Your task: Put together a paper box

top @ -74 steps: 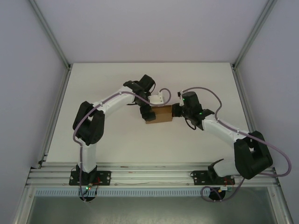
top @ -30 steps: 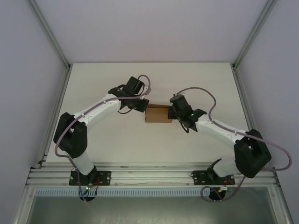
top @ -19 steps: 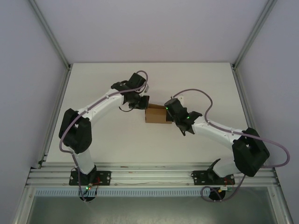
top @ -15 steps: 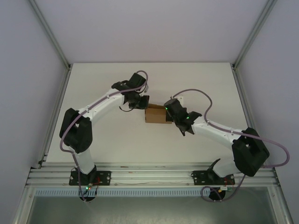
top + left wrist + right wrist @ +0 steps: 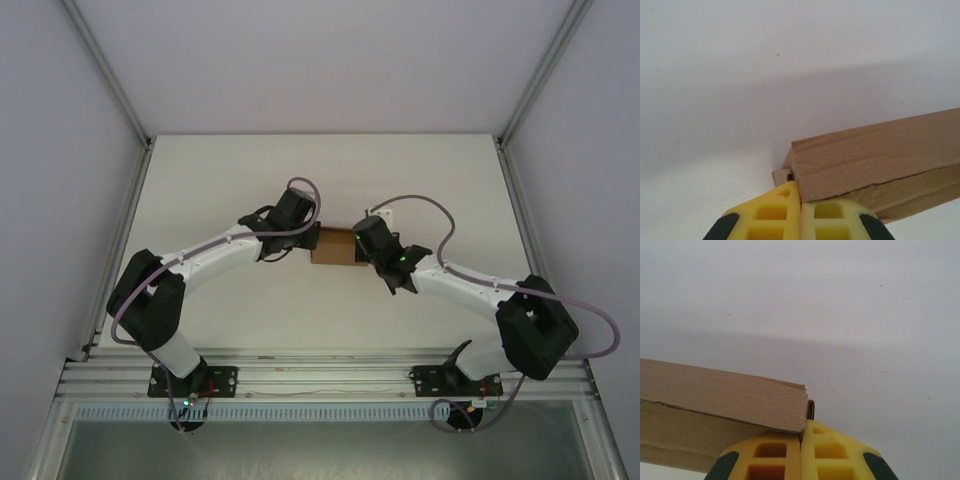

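Flanks the paper box (image 5: 335, 247) in the middle of the bench (image 5: 250, 180): left hand (image 5: 800, 202) closed tight at its left-end corner, right hand (image 5: 801, 437) closed likewise at its right-end corner, both touching cardboard.

Both arms reach inward, left hand (image 5: 800, 194) and right hand (image 5: 801, 434) closed.

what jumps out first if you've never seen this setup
A small brown paper box sits in the middle of the white table, with two arms reaching in to meet it from either side. The left hand is shut right at one corner of the box, and the right hand is shut at the opposite corner.
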Robot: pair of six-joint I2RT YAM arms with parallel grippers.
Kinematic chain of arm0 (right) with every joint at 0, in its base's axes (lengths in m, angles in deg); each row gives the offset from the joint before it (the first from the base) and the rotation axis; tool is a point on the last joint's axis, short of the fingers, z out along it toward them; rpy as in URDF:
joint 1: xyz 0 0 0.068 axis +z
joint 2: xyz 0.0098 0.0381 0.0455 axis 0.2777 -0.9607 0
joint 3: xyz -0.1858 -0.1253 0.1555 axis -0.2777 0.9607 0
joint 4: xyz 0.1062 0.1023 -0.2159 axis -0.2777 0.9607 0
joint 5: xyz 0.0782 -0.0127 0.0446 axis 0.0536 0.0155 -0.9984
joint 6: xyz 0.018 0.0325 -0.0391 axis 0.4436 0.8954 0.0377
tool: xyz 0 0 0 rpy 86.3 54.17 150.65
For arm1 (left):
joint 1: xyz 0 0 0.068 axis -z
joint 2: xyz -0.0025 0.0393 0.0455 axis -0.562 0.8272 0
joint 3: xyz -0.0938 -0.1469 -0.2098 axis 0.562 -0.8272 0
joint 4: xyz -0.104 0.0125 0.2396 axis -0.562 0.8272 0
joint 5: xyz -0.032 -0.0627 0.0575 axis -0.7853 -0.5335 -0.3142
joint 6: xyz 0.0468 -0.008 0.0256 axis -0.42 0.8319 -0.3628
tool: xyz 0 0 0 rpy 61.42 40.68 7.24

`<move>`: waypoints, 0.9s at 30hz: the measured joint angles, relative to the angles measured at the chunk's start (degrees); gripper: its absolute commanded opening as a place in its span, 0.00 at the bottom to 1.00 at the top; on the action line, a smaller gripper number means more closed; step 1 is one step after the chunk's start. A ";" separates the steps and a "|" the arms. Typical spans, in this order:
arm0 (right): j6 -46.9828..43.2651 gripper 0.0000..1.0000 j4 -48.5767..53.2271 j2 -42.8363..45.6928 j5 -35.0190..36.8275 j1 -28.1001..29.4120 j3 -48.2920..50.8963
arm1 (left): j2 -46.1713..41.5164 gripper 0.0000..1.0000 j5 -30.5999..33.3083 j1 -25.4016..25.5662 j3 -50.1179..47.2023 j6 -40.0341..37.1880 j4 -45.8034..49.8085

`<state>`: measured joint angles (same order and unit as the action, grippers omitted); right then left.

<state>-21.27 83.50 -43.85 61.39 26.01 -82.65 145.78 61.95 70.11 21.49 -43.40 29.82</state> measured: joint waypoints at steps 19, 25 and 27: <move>1.40 0.72 4.72 11.04 -10.34 -4.48 -1.73 | -0.79 0.00 3.32 3.10 -2.73 -2.80 -4.90; 3.93 0.52 5.42 7.78 -11.10 -8.22 -1.90 | -0.79 0.03 3.34 3.10 -2.73 -2.93 -4.92; 4.79 0.45 5.84 6.25 -11.50 -8.50 -1.90 | -0.79 0.03 3.34 3.10 -2.73 -3.21 -4.92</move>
<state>-16.49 89.33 -37.60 49.89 17.51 -84.55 145.00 65.29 73.22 18.76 -46.61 24.90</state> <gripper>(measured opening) 0.506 0.064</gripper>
